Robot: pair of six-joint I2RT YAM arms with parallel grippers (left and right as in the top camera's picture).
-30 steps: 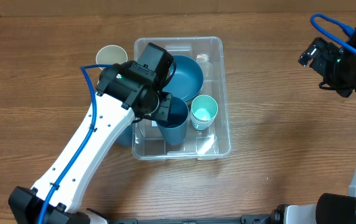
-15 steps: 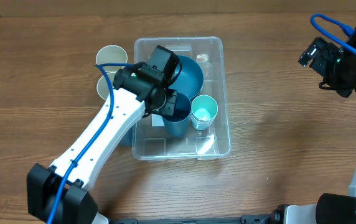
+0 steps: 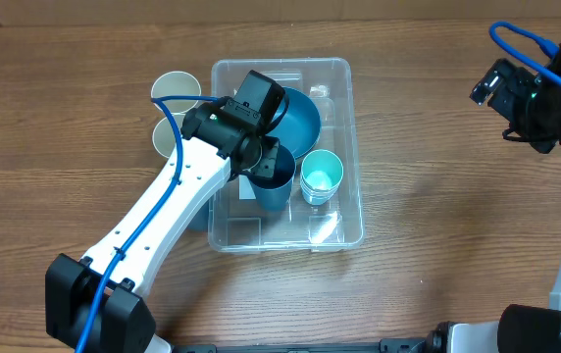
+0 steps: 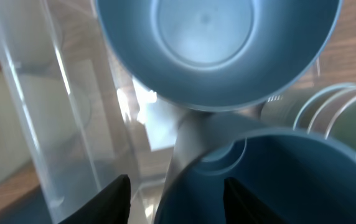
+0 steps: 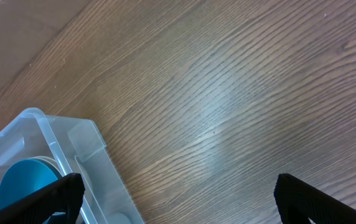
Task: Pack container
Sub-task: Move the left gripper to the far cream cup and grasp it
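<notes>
Left end effector [image 3: 266, 160] is hovering inside the container [image 3: 355, 147], which is sitting mid-surface [image 3: 437, 255]. The right end effector [image 3: 488, 86] is hanging well apart from it. At the left wrist, the fingers [image 4: 112, 199] are standing apart, released, straddling the dark blue cup [image 4: 277, 180] rim near the blue bowl [image 4: 215, 56]. At the right wrist, the end effector is gaping wide, gripping nothing, and a container corner is showing lower left.

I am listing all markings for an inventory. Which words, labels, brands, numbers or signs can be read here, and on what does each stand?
No text can be read.
The white label on the base of the container: partly hidden and too small to read.
</notes>
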